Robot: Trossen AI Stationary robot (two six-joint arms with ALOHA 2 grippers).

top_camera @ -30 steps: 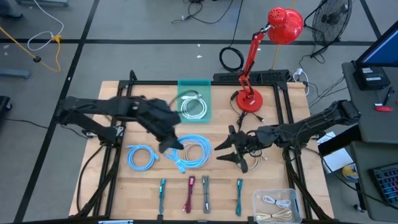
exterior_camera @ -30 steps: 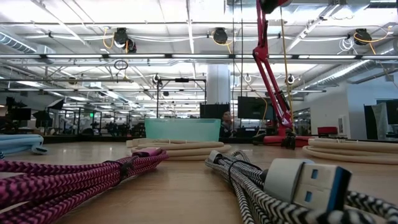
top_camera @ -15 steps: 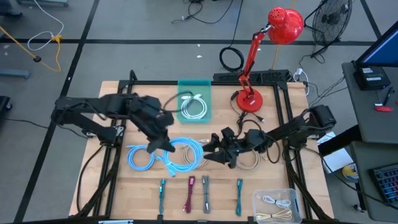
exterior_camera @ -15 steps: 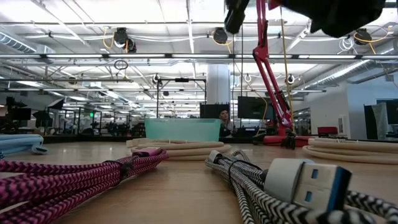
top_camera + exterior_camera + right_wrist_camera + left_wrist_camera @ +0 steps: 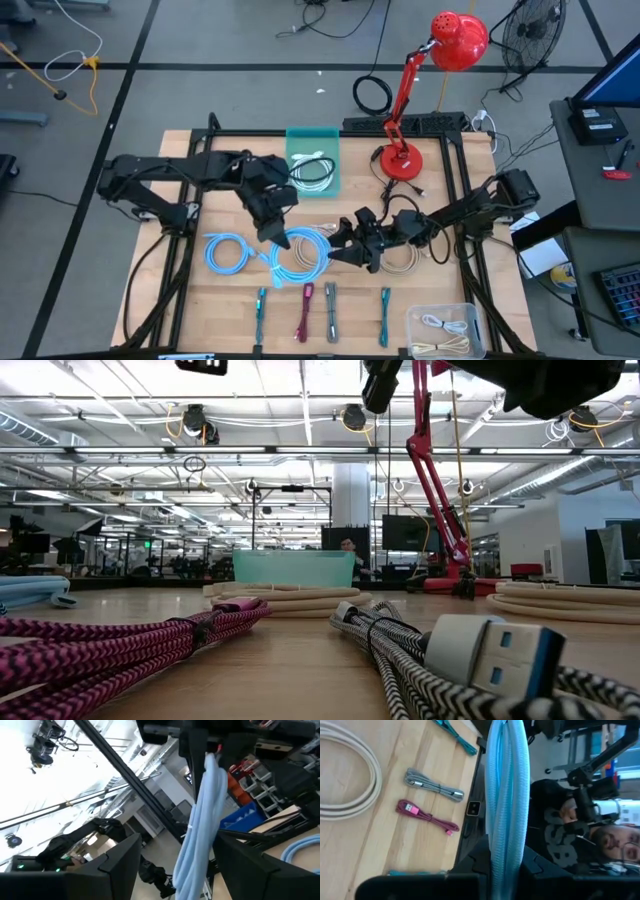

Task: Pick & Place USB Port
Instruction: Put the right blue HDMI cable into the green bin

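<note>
Left gripper (image 5: 268, 232): fingers clenched on the light blue coiled cable (image 5: 505, 795), lifted above the bench (image 5: 440, 290).
Right gripper (image 5: 340, 243): fingers spread, empty, beside the hanging coil.
Risk: coil may slip or snag if right fingers close badly.

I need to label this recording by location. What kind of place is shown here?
Probably a large open workshop or robotics lab. The low view shows a high ceiling with exposed pipes and lights. The high view shows a wooden table with a black frame, sorted cables and a red lamp.
</note>
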